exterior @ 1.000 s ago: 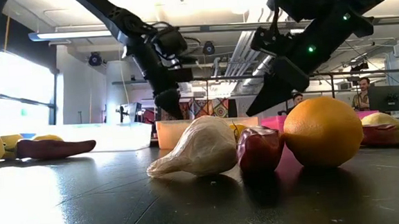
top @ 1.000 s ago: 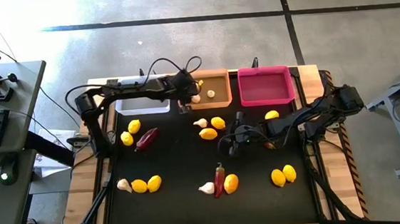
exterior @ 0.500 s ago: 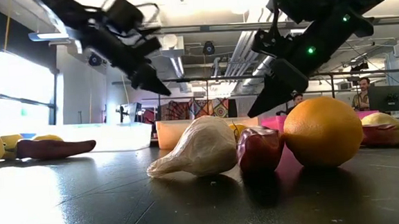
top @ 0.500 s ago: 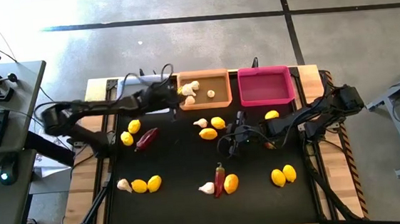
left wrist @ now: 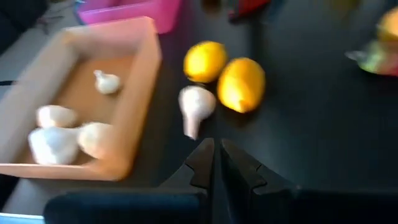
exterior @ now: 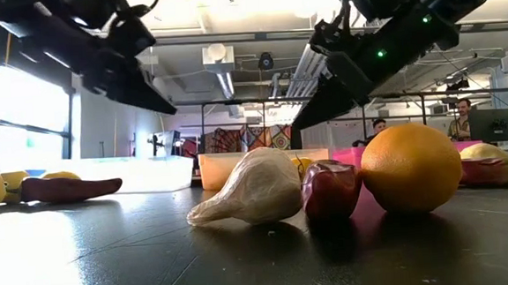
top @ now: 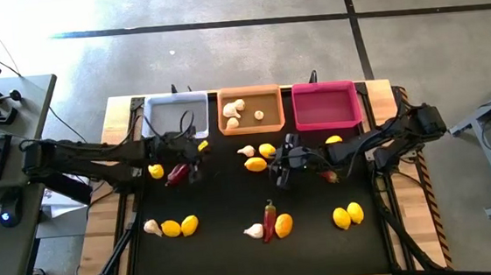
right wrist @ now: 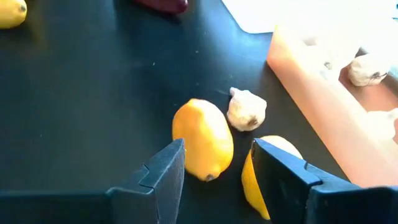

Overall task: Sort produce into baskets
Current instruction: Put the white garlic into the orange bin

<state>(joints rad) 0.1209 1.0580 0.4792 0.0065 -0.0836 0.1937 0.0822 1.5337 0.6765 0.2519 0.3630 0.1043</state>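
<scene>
Picking is in hand: the right gripper point(right wrist: 214, 165), open and empty, hovers over a lemon point(right wrist: 203, 140) and must descend and close, while the left gripper point(left wrist: 216, 163) is shut, empty.

A black-topped table point(top: 228, 253) carries three baskets point(top: 249, 109) at its far edge, with produce point(top: 283, 225) scattered across it.

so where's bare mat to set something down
The black mat is bare between the left lemon pair and the chili pepper. The magenta basket looks empty. It is crowded just below the orange basket.
</scene>
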